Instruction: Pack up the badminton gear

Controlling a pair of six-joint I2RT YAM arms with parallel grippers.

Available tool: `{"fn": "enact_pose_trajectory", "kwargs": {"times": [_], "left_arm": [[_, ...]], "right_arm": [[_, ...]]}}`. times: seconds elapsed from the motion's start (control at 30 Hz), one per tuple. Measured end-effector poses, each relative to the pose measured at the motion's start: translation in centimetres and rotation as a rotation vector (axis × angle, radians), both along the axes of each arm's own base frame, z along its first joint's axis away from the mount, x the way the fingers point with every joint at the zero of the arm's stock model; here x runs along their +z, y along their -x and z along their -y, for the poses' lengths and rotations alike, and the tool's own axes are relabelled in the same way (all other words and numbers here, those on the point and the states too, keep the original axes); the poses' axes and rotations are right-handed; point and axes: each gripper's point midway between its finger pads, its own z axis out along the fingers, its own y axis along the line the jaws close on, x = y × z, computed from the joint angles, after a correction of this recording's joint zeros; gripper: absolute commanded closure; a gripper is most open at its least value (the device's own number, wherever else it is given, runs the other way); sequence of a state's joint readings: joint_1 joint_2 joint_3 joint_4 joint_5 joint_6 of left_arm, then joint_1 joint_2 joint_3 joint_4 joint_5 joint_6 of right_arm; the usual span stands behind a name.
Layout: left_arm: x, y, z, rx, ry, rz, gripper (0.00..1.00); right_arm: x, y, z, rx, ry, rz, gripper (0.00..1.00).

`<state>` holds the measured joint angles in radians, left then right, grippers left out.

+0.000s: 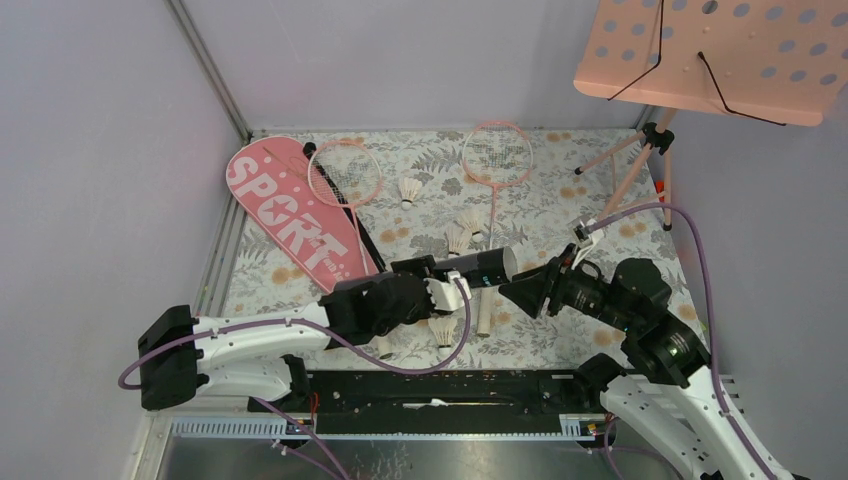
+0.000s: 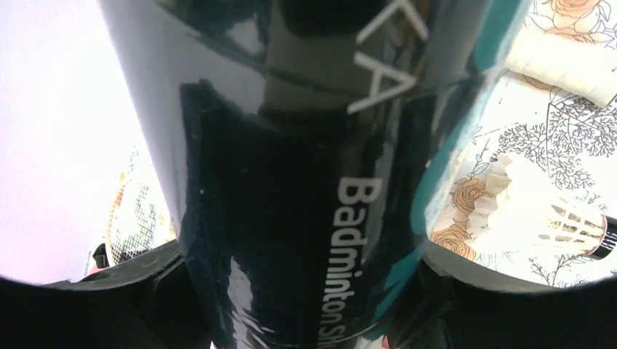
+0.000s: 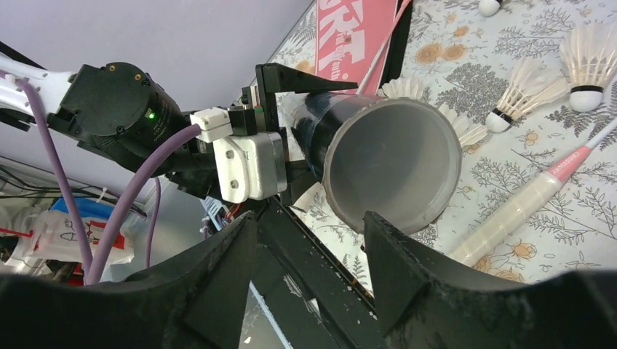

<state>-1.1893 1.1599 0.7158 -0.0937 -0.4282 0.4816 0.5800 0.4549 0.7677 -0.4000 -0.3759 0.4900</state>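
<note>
Pinching the long glossy black tube (image 1: 480,266) above the floral counter (image 1: 560,215), the left tool (image 1: 443,284) aims its lidded end at the spread, empty right tool (image 3: 307,236). White feather shuttlecocks (image 1: 460,238), both pink-framed rackets (image 1: 497,152) and the pink "SPORT" cover (image 1: 285,215) lie unpacked; packing looks barely begun.

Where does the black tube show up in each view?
Top external: tube at centre, held by the left gripper.
Left wrist: tube fills the middle.
Right wrist: tube at centre, lidded end toward camera.
Shared landmark: white racket handle.
</note>
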Motion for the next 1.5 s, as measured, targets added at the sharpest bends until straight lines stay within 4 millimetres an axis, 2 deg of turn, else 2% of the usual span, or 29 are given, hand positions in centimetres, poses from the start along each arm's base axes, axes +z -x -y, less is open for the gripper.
{"fn": "enact_pose_trajectory", "kwargs": {"times": [0.17,0.4,0.53,0.6,0.73,0.77,1.0,1.27,1.37,1.5], "left_arm": [[-0.5,0.2,-0.4,0.002,-0.022,-0.014,0.69],[-0.8,0.5,-0.3,-0.011,-0.034,-0.021,0.7],[-0.8,0.7,-0.3,-0.019,-0.038,-0.025,0.71],[-0.8,0.9,-0.2,-0.024,-0.039,-0.026,0.71],[-0.7,1.1,-0.3,-0.03,-0.04,-0.028,0.71],[-0.8,1.1,-0.4,-0.031,-0.044,-0.029,0.7],[-0.5,1.5,-0.4,-0.049,-0.033,-0.028,0.74],[1.9,3.3,1.1,-0.191,0.071,0.039,0.81],[1.5,3.2,0.0,-0.172,0.078,0.046,0.86],[0.7,2.6,-1.6,-0.125,0.068,0.048,0.87]], "right_arm": [[-0.3,0.0,-0.7,0.038,0.008,-0.022,0.47],[-0.5,-0.1,-1.2,0.07,0.022,-0.023,0.48],[-0.5,-0.3,-1.2,0.069,0.031,-0.011,0.53],[-0.4,-0.3,-1.2,0.07,0.032,-0.006,0.61],[-0.3,-0.3,-1.2,0.073,0.035,0.006,0.97],[-0.3,-0.3,-1.2,0.076,0.034,0.005,1.0],[0.0,0.1,-1.1,0.093,0.045,0.024,1.0],[1.8,2.8,0.6,0.098,0.012,0.1,1.0],[3.1,3.6,1.7,0.076,0.01,0.143,1.0],[5.1,4.6,3.1,0.042,0.005,0.212,1.0]]}}
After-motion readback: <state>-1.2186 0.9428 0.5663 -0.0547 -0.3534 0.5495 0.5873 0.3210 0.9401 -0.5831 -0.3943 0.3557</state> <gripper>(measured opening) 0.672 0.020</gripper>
